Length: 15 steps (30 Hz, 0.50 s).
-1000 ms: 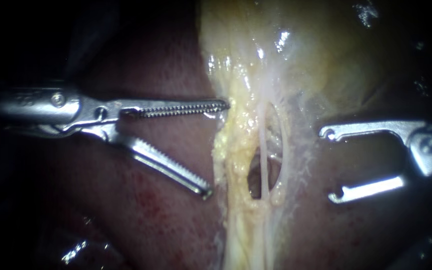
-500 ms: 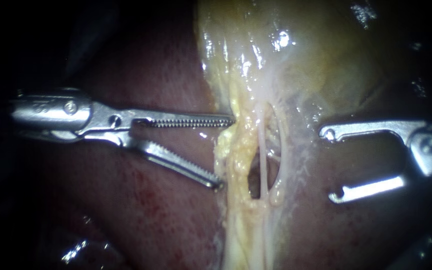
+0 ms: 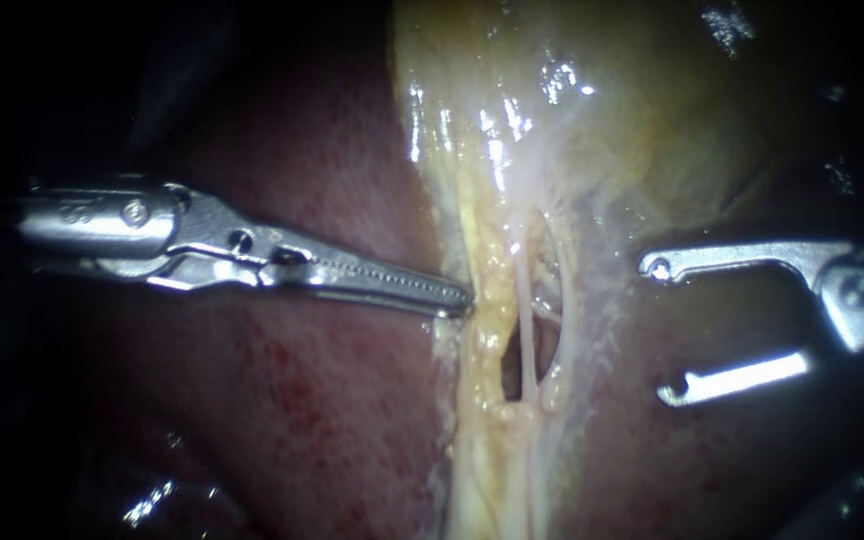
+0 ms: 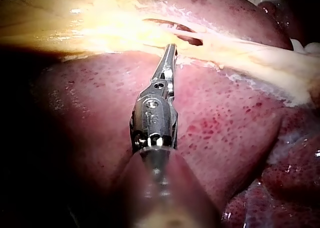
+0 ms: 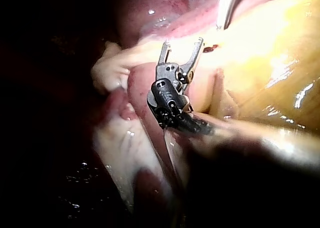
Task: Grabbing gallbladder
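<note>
At the edge of the gallbladder [image 3: 572, 120], left instrument [image 3: 464, 298], spread before, now clamped on it; right instrument [image 3: 662, 330] unchanged, agape.

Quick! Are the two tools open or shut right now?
Left instrument: shut, tip at the edge of the yellow tissue; no grip shows.
Right instrument: open, holding nothing.

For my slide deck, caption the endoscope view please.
Left instrument pinches yellow tissue below the gallbladder; right instrument hovers, jaws open, over liver.
</note>
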Each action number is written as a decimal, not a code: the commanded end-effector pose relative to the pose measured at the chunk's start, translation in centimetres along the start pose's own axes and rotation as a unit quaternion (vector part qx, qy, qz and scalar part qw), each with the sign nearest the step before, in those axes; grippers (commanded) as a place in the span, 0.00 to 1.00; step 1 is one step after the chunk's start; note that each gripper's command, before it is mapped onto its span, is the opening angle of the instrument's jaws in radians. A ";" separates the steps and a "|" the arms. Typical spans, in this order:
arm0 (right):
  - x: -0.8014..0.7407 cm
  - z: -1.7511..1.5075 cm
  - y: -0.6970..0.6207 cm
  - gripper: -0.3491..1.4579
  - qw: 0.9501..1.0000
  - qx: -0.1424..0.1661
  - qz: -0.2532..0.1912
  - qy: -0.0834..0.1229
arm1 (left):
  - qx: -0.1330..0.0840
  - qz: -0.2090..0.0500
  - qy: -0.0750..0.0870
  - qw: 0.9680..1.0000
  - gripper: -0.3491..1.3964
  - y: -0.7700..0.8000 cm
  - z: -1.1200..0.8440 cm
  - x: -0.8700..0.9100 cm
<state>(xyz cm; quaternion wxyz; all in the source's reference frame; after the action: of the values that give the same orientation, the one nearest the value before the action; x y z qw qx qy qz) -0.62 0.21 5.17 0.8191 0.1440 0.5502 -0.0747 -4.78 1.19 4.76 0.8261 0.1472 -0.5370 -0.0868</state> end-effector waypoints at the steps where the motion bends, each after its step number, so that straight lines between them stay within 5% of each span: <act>1: 0.00 0.00 0.00 0.50 1.000 0.000 0.000 0.000 | 0.001 0.003 -0.001 1.000 0.00 0.00 0.00 0.00; 15: 0.00 0.00 0.00 0.49 1.000 0.000 0.000 0.000 | 0.001 0.000 -0.001 1.000 0.00 -0.01 -0.02 0.00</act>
<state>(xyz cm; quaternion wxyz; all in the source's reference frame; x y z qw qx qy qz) -0.61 0.21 5.17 0.8192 0.1440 0.5501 -0.0746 -4.77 1.19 4.75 0.8253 0.1487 -0.5378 -0.0874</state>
